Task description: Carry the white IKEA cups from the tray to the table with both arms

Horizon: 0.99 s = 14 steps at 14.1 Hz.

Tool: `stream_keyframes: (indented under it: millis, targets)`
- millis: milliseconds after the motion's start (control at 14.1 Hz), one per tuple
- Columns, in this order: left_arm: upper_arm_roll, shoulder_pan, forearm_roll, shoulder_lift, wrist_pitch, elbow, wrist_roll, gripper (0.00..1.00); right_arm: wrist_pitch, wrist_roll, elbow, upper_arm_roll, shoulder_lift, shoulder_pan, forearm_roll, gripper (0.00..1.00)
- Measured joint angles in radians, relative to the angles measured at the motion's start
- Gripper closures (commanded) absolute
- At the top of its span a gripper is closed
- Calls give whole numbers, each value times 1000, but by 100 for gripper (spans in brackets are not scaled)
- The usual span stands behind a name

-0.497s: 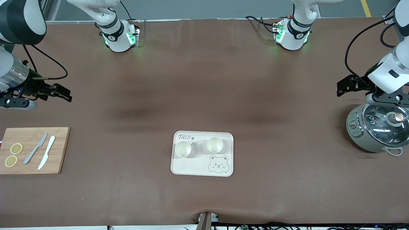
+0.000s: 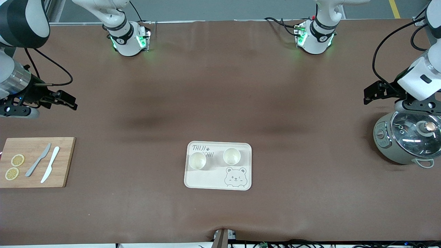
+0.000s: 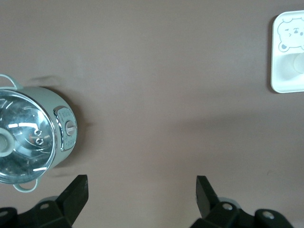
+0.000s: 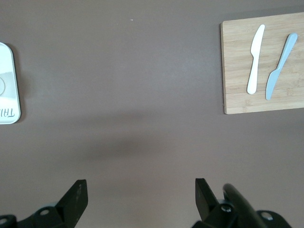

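Two white IKEA cups (image 2: 197,161) (image 2: 231,156) stand upright side by side on a cream bear tray (image 2: 237,180) in the middle of the table. My right gripper (image 2: 67,100) is open and empty, up over bare table at the right arm's end, beside the cutting board. My left gripper (image 2: 372,92) is open and empty, up over the table beside the grey-green pot at the left arm's end. In the left wrist view, my left gripper (image 3: 141,187) shows bare table between its fingers. In the right wrist view, my right gripper (image 4: 141,190) shows the same.
A wooden cutting board (image 2: 65,162) with two knives (image 2: 38,160) (image 2: 50,164) and two lemon slices (image 2: 17,160) lies at the right arm's end. A grey-green pot with glass lid (image 2: 406,139) stands at the left arm's end. The tray's edge shows in both wrist views (image 3: 285,85) (image 4: 9,116).
Both grippers have hardly moved. The cups and tray have not moved.
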Motion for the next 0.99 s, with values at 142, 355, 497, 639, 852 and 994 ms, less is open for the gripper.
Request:
stream_keyframes:
  millis: [142,355,497,639,852,994]
  targets:
    - [0,-25,0,10,0,9,-1,0,0,0,1,0,-1,1,0,0]
    - [-4,-69,-10,20,0,12,-14,0,0,0,1,1,-1,8,0,0]
    - [-6,-87,-59,29,17,13,-64,0,0,0,3,1,-1,10,0,0]
    - [-7,-93,-108,46,54,13,-94,0,0,0,10,1,-3,10,0,0]
    - [-13,-144,-112,102,119,13,-155,0,0,0,12,1,-3,10,0,0]
    - [-17,-205,-111,149,168,14,-212,0,0,0,12,1,-3,10,0,0]
